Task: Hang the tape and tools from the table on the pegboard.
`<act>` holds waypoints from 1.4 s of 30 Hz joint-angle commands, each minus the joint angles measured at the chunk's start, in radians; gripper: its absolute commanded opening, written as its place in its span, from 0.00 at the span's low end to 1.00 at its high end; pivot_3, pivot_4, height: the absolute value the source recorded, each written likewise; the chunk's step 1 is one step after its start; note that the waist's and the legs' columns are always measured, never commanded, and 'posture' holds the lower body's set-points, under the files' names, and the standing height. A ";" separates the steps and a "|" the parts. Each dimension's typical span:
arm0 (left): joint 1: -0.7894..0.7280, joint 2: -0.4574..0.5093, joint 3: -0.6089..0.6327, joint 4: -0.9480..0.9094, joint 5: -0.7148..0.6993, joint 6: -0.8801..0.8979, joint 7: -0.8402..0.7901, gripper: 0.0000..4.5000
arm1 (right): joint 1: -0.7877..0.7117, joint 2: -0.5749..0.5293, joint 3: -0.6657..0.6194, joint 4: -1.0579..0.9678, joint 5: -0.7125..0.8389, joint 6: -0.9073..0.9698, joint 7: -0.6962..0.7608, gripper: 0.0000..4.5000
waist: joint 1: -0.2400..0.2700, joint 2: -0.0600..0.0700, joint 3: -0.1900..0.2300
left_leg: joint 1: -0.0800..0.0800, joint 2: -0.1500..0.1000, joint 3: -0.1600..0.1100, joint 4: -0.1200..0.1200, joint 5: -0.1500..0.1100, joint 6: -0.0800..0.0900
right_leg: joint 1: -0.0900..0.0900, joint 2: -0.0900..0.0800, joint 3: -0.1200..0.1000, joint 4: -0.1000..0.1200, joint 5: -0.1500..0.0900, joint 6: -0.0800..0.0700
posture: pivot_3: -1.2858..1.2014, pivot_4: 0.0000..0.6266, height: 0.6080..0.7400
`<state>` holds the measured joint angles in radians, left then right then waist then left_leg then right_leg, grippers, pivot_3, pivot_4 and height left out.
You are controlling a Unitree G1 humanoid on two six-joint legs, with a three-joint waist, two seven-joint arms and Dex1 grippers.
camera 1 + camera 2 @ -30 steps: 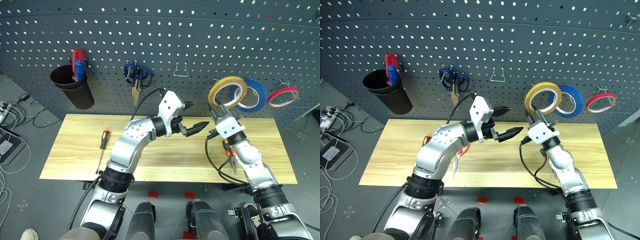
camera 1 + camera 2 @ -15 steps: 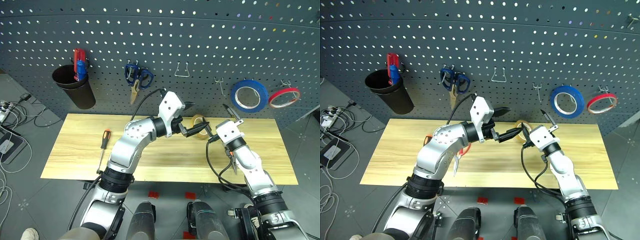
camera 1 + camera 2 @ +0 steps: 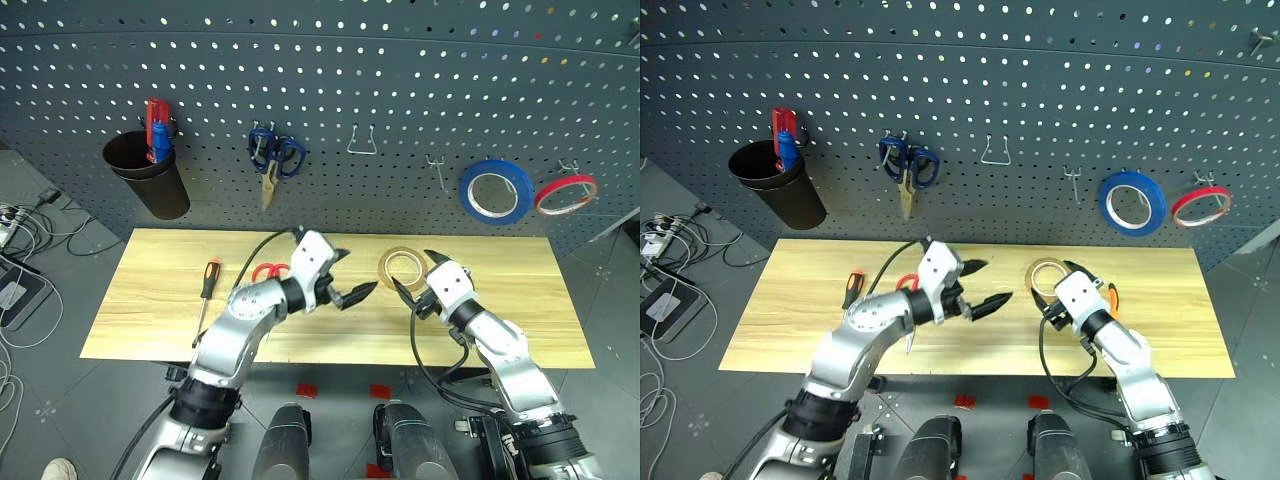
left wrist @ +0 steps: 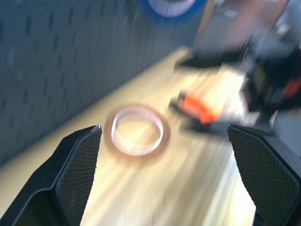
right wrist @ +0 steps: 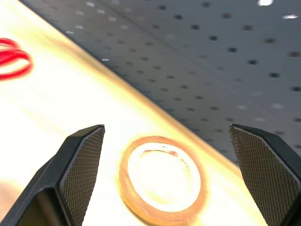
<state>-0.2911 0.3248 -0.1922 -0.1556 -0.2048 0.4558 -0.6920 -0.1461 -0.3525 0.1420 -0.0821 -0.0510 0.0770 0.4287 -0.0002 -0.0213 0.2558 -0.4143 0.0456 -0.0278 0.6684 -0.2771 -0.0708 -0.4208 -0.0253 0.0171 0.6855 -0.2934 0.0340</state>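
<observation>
Now one tape (image 3: 402,266) lies flat on the table (image 3: 150,300) between two spread end effectors.

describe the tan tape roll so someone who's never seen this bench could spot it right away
Start at the light wood table below the dark pegboard. The tape lies flat toward the back edge, right of centre, just ahead of the open right gripper. It is tan-yellow, while the blue roll and red roll hang on hooks.
</observation>
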 commanded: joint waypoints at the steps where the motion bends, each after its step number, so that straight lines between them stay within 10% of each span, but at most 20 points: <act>1: 0.066 0.026 -0.010 -0.047 0.023 -0.057 0.003 1.00 | -0.031 -0.012 0.031 -0.040 0.028 0.089 0.075 1.00 | 0.003 0.000 0.002 | 0.000 0.000 0.000 0.001 -0.001 0.002 | 0.000 0.000 0.000 0.000 0.000 0.000 | 0.54 0.49 1.00; 21: -0.040 -0.014 -0.052 0.042 0.065 -0.181 -0.001 1.00 | -0.440 0.074 -0.072 0.590 0.054 0.259 0.021 1.00 | 0.022 0.001 0.091 | -0.001 0.000 0.001 0.012 -0.006 0.011 | 0.000 -0.001 0.002 0.011 0.000 0.000 | 0.57 0.69 1.00; 42: -0.051 -0.018 -0.046 0.031 0.064 -0.174 -0.004 1.00 | -0.428 0.099 -0.043 0.492 0.083 0.412 0.074 1.00 | 0.023 0.002 0.107 | -0.001 0.000 0.000 0.011 -0.006 0.011 | 0.000 0.000 0.001 0.010 0.000 0.000 | 0.57 0.66 1.00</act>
<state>-0.3454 0.3106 -0.2342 -0.1020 -0.1367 0.2954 -0.6927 -0.5981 -0.2426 0.0773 0.4263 0.0501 0.5037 0.4856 0.0228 -0.0193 0.3631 -0.4149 0.0457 -0.0279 0.6798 -0.2831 -0.0602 -0.4214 -0.0255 0.0184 0.6958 -0.2938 0.0337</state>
